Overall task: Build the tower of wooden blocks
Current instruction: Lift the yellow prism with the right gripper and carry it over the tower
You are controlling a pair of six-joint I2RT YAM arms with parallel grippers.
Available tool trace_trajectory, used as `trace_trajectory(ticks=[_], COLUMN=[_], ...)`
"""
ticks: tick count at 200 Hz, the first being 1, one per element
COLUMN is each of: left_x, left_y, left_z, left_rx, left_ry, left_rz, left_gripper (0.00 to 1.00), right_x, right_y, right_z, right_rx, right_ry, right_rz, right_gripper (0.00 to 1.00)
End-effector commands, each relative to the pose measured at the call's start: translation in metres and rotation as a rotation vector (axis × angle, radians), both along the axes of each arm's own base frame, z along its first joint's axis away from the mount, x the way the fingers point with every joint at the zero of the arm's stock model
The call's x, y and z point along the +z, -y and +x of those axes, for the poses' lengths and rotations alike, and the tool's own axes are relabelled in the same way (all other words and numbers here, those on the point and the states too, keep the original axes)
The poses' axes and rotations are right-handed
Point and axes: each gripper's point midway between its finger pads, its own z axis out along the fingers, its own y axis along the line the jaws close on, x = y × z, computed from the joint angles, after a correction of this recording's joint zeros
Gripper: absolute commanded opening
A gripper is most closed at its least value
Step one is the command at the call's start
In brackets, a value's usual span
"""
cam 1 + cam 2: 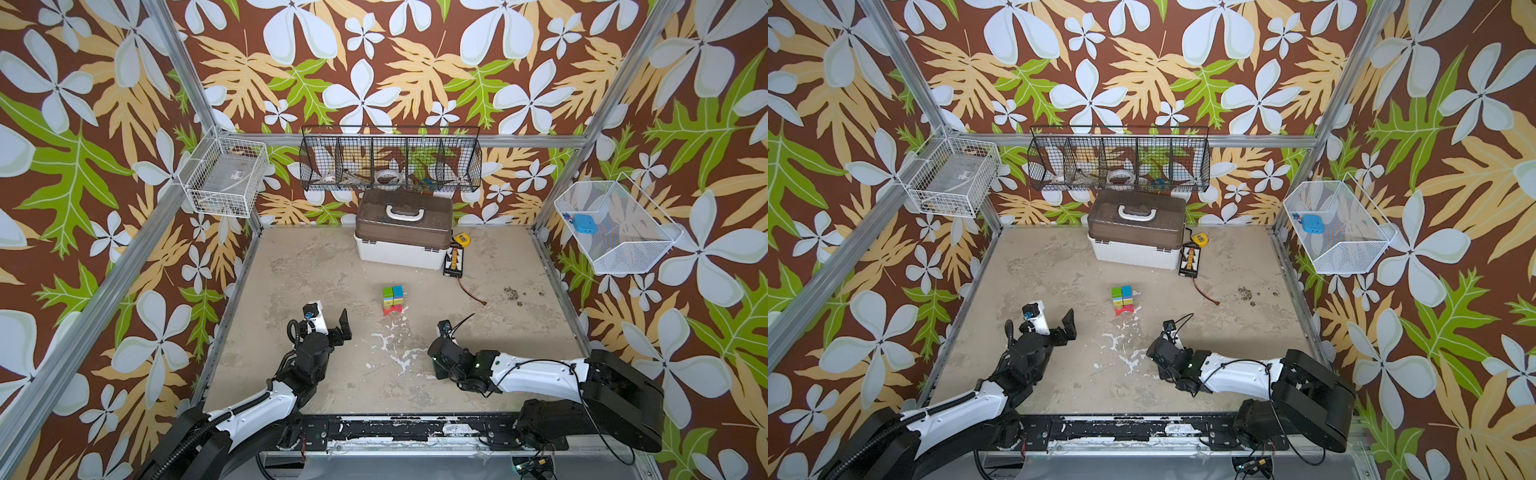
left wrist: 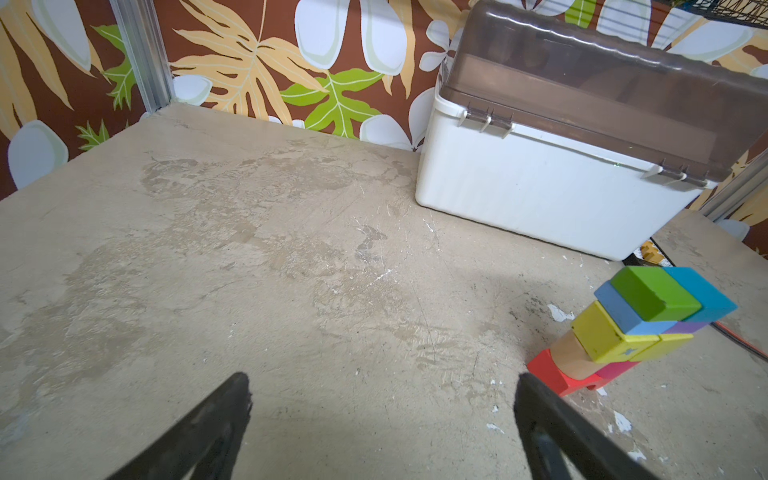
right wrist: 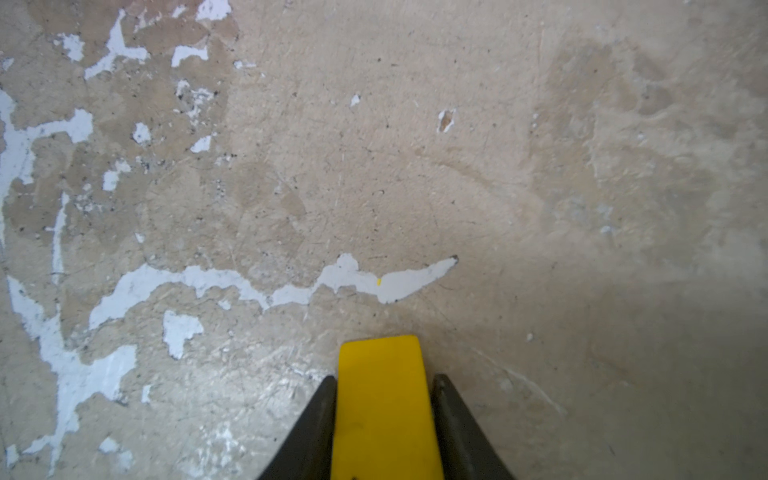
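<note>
The bench (image 1: 311, 270) is a worn beige surface, its paint flaked to white in patches near the front. The right gripper (image 3: 384, 380) has its jaws drawn narrow against both flat sides of the yellow piece (image 3: 380, 415), which juts ahead of the fingertips low over the bench. The wrist view does not show whether the piece rests on the surface or hangs just clear of it. The left gripper (image 2: 382, 382) has its jaws wide apart and holds nothing; it sits near the tower on its left side. The tower (image 1: 393, 300) stands mid-bench, well apart from the right gripper, with a green cube (image 2: 652, 293) and a teal cube (image 2: 702, 291) side by side on top. A white box (image 1: 403, 245) with a brown lid sits behind it, off the likely route.

Assessment: the step in hand is securing the cap piece.

Recommended:
- Confirm the grip is square before lifting.
- Raise the piece straight up and approach the tower from above.
- Centre the piece across both top cubes and lower until it bears.
- Open the jaws slowly.

Sideways contact would likely topple the narrow stack.
</note>
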Motion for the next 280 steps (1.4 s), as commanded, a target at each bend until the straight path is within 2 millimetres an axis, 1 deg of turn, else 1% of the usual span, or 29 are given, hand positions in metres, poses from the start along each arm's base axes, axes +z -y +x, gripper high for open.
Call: trace_trajectory(ticks=[1,21,39,57,69,86,96,119,131,147,163,170,177,184,209,219,226,242,250,257,267,280], left_x=[0.005,0.006,0.005,0.004,0.004,0.005,0.004,0.005,0.005,0.006,0.007,0.007,0.007,0.007,0.007,0.007,0.008,0.007,0.007,0.007,0.008,0.008], left_y=[-0.001,-0.001,-0.001,0.000,0.001,0.001,0.001,0.002,0.003,0.003,0.002,0.002,0.002,0.003,0.004,0.004,0.004,0.004,0.004,0.004,0.005,0.005], left_z=[0.001,0.002,0.003,0.003,0.003,0.003,0.003,0.002,0.001,0.000,-0.001,-0.001,-0.001,-0.001,-0.001,-0.001,-0.001,-0.001,-0.002,-0.001,-0.002,-0.003], left_rx=[0.008,0.011,0.012,0.009,0.004,0.005,0.004,-0.005,-0.012,-0.017,-0.016,-0.016,-0.017,-0.020,-0.026,-0.027,-0.026,-0.027,-0.029,-0.029,-0.034,-0.037], left_ry=[0.020,0.021,0.017,0.011,0.012,0.013,0.013,0.015,0.018,0.028,0.034,0.034,0.034,0.034,0.035,0.035,0.037,0.034,0.034,0.036,0.039,0.041], left_rz=[-0.010,-0.009,-0.006,-0.003,-0.003,-0.004,-0.004,-0.007,-0.009,-0.015,-0.018,-0.018,-0.019,-0.019,-0.018,-0.017,-0.018,-0.017,-0.017,-0.018,-0.021,-0.023], left_gripper=[1.00,1.00,1.00,1.00,1.00,1.00,1.00,1.00,1.00,1.00,1.00,1.00,1.00,1.00,1.00,1.00,1.00,1.00,1.00,1.00,1.00,1.00], right_x=[-0.003,0.001,0.010,0.027,0.045,0.087,0.116,0.183,0.214,0.248,0.274,0.283,0.290,0.295,0.294,0.293,0.295,0.300,0.305,0.308,0.308,0.312], right_y=[0.002,0.000,-0.005,-0.013,-0.020,-0.036,-0.042,-0.046,-0.051,-0.063,-0.075,-0.084,-0.096,-0.102,-0.122,-0.127,-0.130,-0.125,-0.125,-0.124,-0.124,-0.123], right_z=[-0.005,-0.004,-0.002,0.002,0.005,0.013,0.020,0.039,0.047,0.054,0.059,0.057,0.054,0.055,0.056,0.060,0.061,0.067,0.062,0.051,0.039,0.039], right_rx=[0.003,0.004,0.023,0.044,0.069,0.119,0.130,0.126,0.146,0.206,0.278,0.348,0.433,0.482,0.651,0.714,0.766,0.870,0.957,1.060,1.182,1.256], right_ry=[-0.017,-0.013,-0.007,0.013,0.033,0.087,0.143,0.317,0.415,0.534,0.614,0.639,0.654,0.660,0.627,0.618,0.611,0.612,0.640,0.690,0.769,0.816], right_rz=[-0.023,-0.022,-0.015,0.005,0.027,0.076,0.096,0.146,0.178,0.205,0.188,0.176,0.163,0.134,0.036,0.006,0.015,0.073,0.118,0.135,0.129,0.140], right_gripper=[0.31,0.24,0.18,0.16,0.13,0.00,0.00,0.00,0.00,0.00,0.00,0.00,0.00,0.00,0.00,0.00,0.00,0.00,0.00,0.00,0.00,0.00])
